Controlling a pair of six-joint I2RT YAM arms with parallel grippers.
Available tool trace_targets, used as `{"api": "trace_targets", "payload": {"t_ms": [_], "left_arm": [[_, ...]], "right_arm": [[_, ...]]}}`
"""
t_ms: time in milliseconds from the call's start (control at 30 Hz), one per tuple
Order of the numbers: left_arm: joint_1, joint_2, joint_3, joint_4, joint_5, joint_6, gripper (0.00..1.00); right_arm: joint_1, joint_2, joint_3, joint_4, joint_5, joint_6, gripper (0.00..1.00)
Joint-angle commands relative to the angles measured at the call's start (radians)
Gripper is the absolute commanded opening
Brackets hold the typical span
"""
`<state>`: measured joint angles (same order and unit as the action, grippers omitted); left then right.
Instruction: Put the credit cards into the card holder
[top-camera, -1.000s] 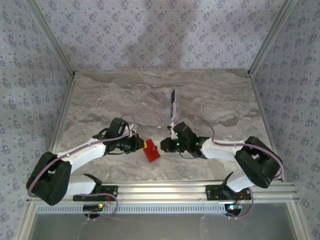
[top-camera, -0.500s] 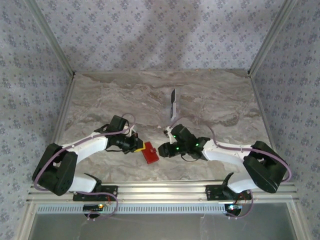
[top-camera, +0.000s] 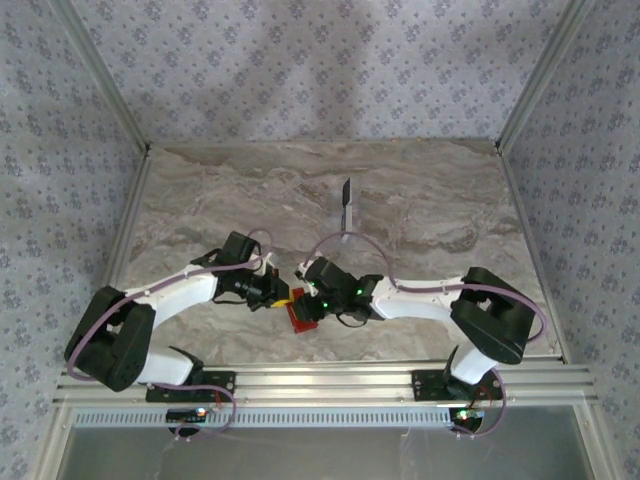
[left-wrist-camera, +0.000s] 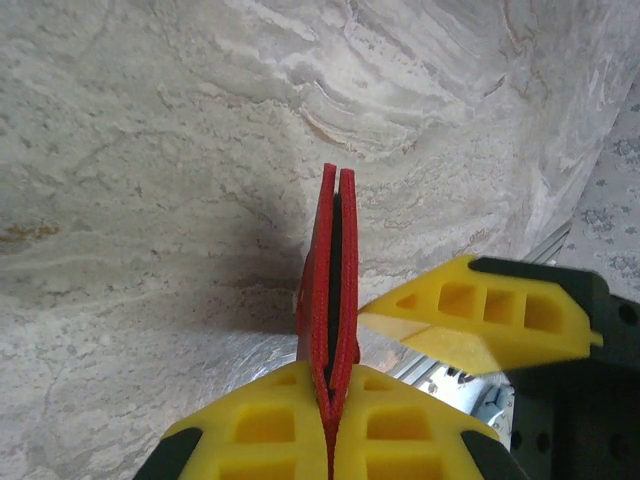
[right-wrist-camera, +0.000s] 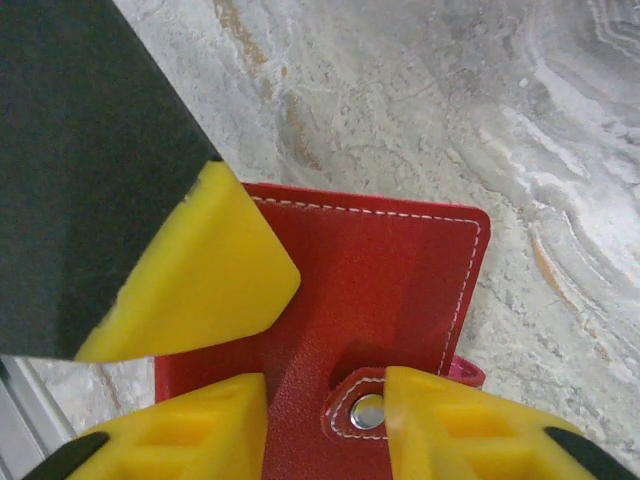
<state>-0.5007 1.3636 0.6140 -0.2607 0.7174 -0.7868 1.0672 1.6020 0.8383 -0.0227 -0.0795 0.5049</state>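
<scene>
Now we pinch the red card holder (left-wrist-camera: 330, 260) on edge in our left gripper (left-wrist-camera: 328, 405), pads pressed together, over the marble table (top-camera: 430, 210). Our right gripper (right-wrist-camera: 325, 400) stands spread, its fingers (right-wrist-camera: 460, 420) flanking the snap button (right-wrist-camera: 368, 411).

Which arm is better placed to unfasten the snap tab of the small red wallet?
Right, probably: the right gripper stands open astride the snap tab of the small red stitched wallet, while the left gripper is shut on its edge, holding it.
</scene>
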Motion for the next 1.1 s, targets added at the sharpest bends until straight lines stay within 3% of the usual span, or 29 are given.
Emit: {"api": "trace_targets", "payload": {"t_ms": [0, 367, 533, 767, 1000, 1067], "left_arm": [[-0.014, -0.018, 0.014, 0.020, 0.063, -0.011, 0.00], [-0.015, -0.025, 0.016, 0.016, 0.052, -0.001, 0.00], [-0.016, -0.022, 0.013, 0.008, 0.052, 0.015, 0.00], [-0.015, -0.014, 0.020, -0.073, 0.001, 0.067, 0.00], [-0.010, -0.001, 0.003, -0.071, -0.013, 0.089, 0.00], [-0.012, 0.014, 0.011, -0.063, -0.016, 0.100, 0.14]], "right_arm": [[0.006, 0.031, 0.021, -0.082, 0.127, 0.006, 0.33], [0.022, 0.020, 0.040, -0.208, 0.282, 0.079, 0.23], [0.019, 0.015, 0.023, -0.197, 0.283, 0.109, 0.00], [-0.011, -0.049, -0.048, -0.202, 0.302, 0.176, 0.00], [-0.117, -0.133, -0.183, -0.055, 0.157, 0.145, 0.00], [-0.118, -0.156, -0.197, -0.031, 0.112, 0.131, 0.00]]}}
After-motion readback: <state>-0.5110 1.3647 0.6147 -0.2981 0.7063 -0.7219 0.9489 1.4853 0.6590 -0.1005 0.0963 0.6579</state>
